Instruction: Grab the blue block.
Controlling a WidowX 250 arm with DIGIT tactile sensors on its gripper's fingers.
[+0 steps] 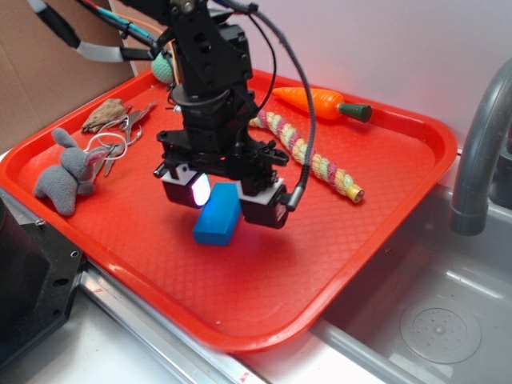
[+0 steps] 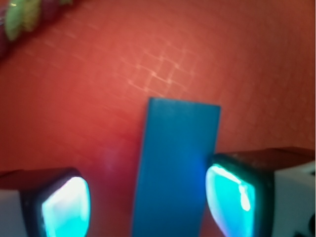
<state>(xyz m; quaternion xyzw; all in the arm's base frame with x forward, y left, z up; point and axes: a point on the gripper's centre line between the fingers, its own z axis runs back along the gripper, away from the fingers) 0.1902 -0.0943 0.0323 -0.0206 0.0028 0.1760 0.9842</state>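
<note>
The tool (image 1: 220, 202) hung open over the tray (image 1: 384, 200), jaws straddling the block (image 2: 174, 168), which lay mid-tray. One pad sat beside the block; the other stood apart. Best to centre, lower fully, then close across the narrow width.

A red tray (image 1: 384, 208) holds a toy carrot (image 1: 320, 102) at the back, a braided rope (image 1: 308, 152) lying diagonally just before it, a grey plush rabbit (image 1: 68, 172) at the left, and metal rings (image 1: 112, 144) beside the rabbit. A grey faucet (image 1: 480, 144) rises over the sink (image 1: 432, 320) at right.
</note>
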